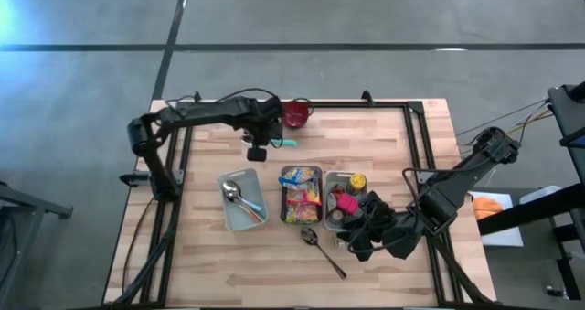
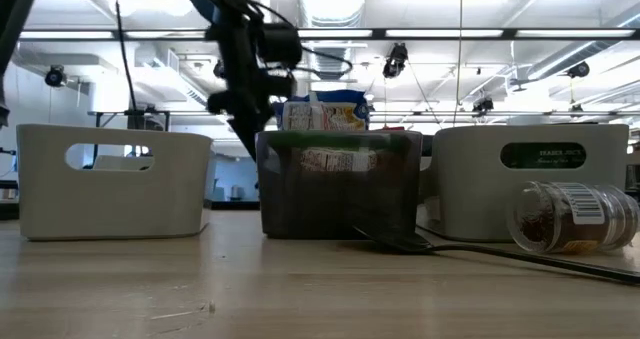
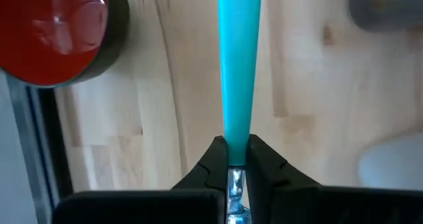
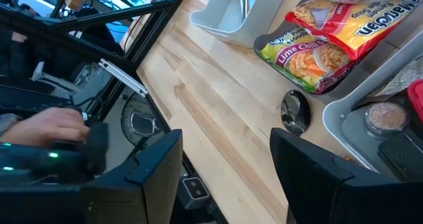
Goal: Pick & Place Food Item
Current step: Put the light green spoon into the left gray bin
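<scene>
A slim turquoise plastic handle is clamped between the left gripper jaws, at 12 o'clock on the surface; the right gripper jaws are held apart, empty.

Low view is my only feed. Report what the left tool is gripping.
Observer: The left tool is shut on a slim teal plastic handle.
Operator: Name what sits nearest it.
Observer: A round red container at the far edge of the wooden table, apart from the handle.
Operator: Give me the right tool.
Observer: The right tool is open and empty, near a metal spoon lying on the table.
</scene>
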Controlling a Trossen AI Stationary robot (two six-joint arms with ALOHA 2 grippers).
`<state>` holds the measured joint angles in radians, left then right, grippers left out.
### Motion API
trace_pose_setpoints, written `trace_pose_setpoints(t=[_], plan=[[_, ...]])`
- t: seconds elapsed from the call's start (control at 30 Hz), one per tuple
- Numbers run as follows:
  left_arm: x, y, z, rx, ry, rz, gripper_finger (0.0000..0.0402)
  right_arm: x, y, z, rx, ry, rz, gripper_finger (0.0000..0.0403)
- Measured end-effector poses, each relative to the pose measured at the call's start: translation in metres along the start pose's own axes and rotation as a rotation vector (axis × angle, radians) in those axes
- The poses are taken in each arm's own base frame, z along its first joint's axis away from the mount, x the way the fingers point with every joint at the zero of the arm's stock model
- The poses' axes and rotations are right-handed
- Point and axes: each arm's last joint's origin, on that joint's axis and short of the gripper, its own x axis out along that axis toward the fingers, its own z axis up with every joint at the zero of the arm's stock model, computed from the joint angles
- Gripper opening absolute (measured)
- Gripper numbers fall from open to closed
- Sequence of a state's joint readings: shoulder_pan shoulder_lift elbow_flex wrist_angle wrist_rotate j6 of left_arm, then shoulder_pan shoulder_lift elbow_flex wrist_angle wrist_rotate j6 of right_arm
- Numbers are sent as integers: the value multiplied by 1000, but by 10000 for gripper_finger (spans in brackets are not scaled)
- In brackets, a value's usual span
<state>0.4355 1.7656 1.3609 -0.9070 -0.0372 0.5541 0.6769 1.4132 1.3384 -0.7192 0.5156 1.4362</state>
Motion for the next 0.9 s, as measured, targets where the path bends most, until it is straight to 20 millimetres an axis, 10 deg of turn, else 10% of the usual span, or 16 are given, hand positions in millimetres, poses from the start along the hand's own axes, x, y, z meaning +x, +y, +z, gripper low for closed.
trace_pose_setpoints(t=[0.5,0.9], plan=[[-76,-52,-38,238,-154,-107,18,0,-1,0,-58,0,-4,225],[-53,-142,-72,695,-83,-198,18,1,-1,-1,-63,3,-5,225]])
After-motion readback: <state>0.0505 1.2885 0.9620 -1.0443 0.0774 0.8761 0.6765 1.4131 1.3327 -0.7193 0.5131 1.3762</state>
